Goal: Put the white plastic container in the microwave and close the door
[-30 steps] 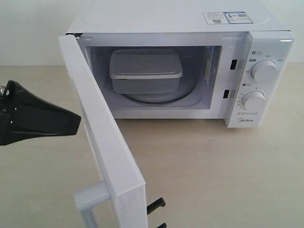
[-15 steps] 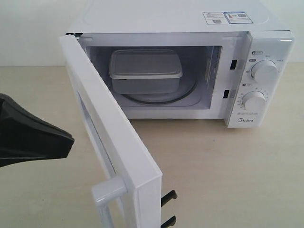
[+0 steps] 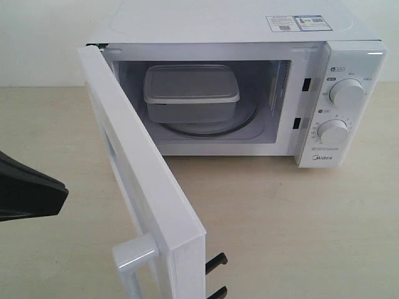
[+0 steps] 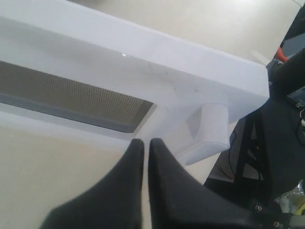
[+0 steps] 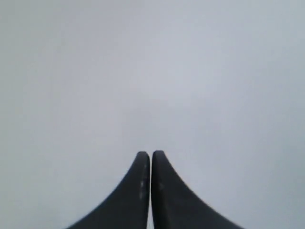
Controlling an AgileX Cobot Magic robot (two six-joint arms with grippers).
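Two pincers, both closed on nothing. Your left gripper (image 4: 143,141) hangs near the outer face of the door (image 3: 146,187), its black fingers pressed into a blunt wedge, a shape that looks better suited to pushing than grasping. Your right gripper (image 5: 150,153) faces only a blank pale surface. The white plastic container (image 3: 191,92), translucent and round-cornered under a flat rimmed lid, sits inside the microwave (image 3: 218,25) on the glass turntable (image 3: 246,121), so loading looks done. The door stands roughly half open, showing a smooth white panel, dark mesh window (image 4: 71,95) and rounded handle (image 4: 209,131). Closing remains.
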